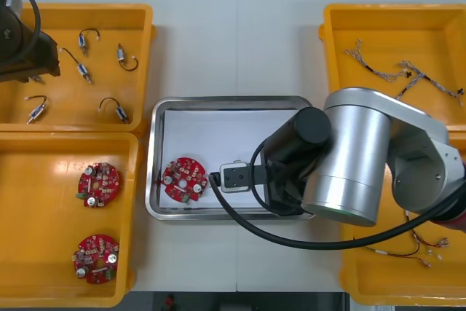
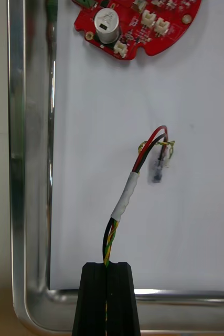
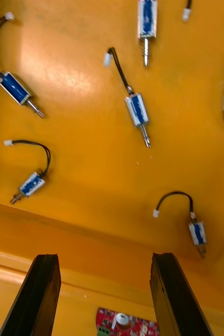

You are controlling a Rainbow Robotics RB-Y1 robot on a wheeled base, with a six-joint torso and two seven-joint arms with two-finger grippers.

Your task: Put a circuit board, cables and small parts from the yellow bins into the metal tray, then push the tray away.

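Right wrist view: the right gripper has its black fingers pressed together on a cable, which leaves the tips and runs out over the tray floor. Nearest the fingers the strands are black, yellow and green, twisted together. Farther on a white sleeve binds them, and beyond it red and black wires loop to a small connector. Whether that end touches the white floor cannot be told. Past the connector lies the round red circuit board, carrying a silver cylinder and white sockets. The metal tray shows a shiny, rounded rim wrapping the corner nearest the fingers.

Front view adds the layout. The tray sits at frame centre, with the board in its lower-left part. The right arm's silver housing covers the tray's lower-right corner.

Left wrist view: the left gripper has its fingers well apart, holding nothing. It hangs above the smooth floor of a yellow bin at the front view's upper left. Small metal parts are scattered there, each a blue-wrapped body with a pin and a black lead.
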